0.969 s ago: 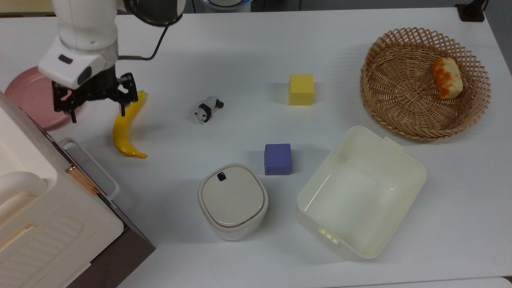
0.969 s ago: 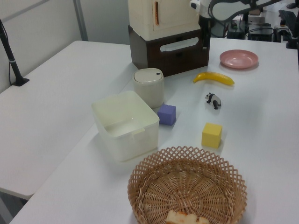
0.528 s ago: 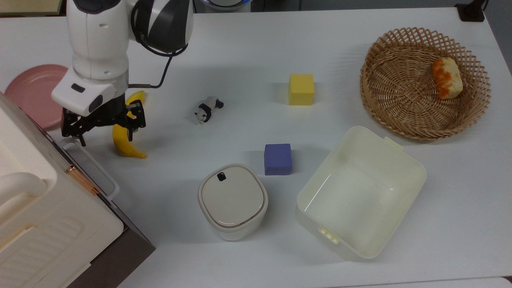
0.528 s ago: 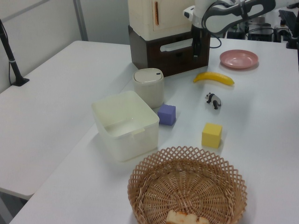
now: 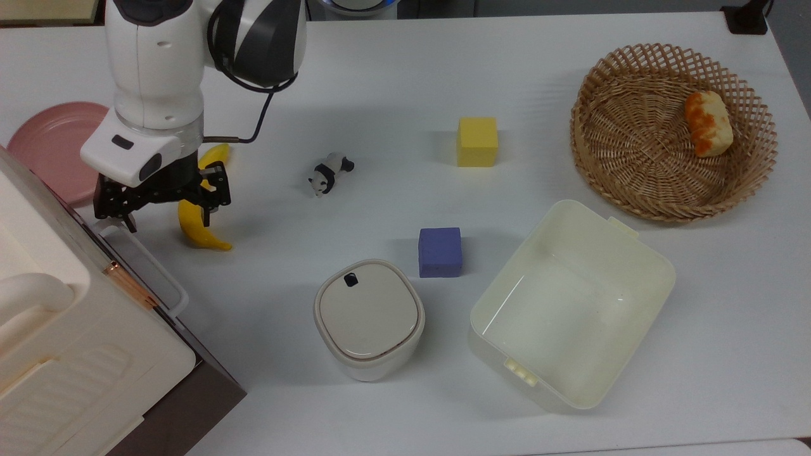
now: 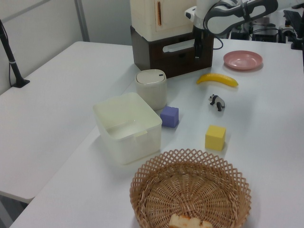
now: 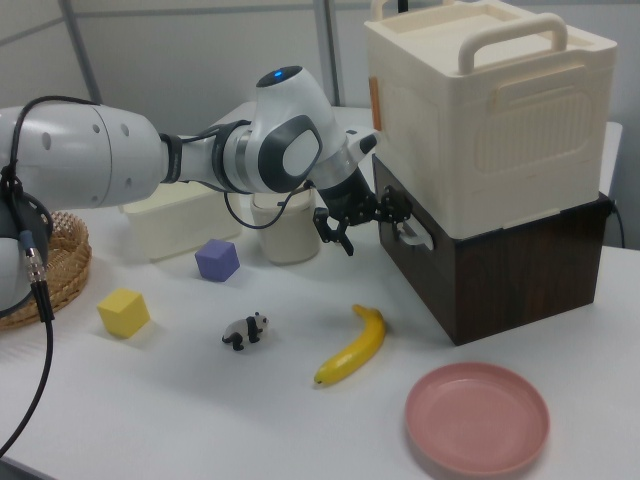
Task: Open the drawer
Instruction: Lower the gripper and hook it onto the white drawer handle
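- Pink plate [image 7: 477,417], nearest in the right view, lies flat on the white desk [image 5: 393,76]
- Banana [image 7: 353,346] lies on the desk between the plate and the pincer; toy panda [image 7: 243,330] lies at the right view's left of it
- Yellow cube [image 5: 477,141] and purple cube [image 5: 440,252] stand apart on the desk; the purple one is just beside a lidded cream bin [image 5: 369,318]
- Cream tub [image 5: 570,304] stands open-topped near a wicker basket [image 5: 633,190] that holds an orange-crusted piece of food [image 5: 708,123]
- Pincer [image 5: 162,214], black fingers spread and holding nothing, points down above the desk beside the banana, one finger [image 7: 393,212] close to the end of the handle; contact cannot be told
- Drawer [image 7: 490,270], dark brown front with a white loop handle [image 7: 414,235], sits shut at the base of the cream cabinet [image 7: 480,110], at the top view's lower left corner
- Robot arm [image 7: 90,170] reaches in from the right view's left
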`<state>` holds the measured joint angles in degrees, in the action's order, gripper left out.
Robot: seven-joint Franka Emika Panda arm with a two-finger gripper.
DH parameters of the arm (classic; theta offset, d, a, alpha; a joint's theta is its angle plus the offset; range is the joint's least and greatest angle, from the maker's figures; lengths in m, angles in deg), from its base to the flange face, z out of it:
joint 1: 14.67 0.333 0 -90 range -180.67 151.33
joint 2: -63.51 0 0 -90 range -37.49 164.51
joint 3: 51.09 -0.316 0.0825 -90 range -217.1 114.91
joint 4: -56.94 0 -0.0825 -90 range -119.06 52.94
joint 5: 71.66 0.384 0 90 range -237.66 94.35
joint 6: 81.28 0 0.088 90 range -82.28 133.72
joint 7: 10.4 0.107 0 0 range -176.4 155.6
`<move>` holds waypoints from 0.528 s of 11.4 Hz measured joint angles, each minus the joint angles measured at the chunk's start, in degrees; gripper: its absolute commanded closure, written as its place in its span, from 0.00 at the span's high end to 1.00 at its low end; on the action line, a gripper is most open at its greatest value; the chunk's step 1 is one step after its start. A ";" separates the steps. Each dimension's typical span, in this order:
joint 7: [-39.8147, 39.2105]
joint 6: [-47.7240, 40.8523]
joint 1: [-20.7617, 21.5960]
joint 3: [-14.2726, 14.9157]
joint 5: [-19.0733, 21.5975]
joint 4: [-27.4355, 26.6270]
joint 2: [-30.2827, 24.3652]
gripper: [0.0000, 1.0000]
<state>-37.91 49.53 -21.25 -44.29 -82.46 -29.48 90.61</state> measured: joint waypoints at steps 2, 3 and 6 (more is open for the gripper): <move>-0.03 0.16 -0.14 -0.02 0.01 0.56 -1.02 1.00; -0.21 0.16 -0.42 -0.02 -0.01 1.34 -1.56 1.00; -6.23 1.22 -0.58 -0.43 -1.18 1.66 -1.73 1.00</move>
<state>-44.14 50.75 -21.83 -44.73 -83.64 -27.81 88.89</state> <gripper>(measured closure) 0.000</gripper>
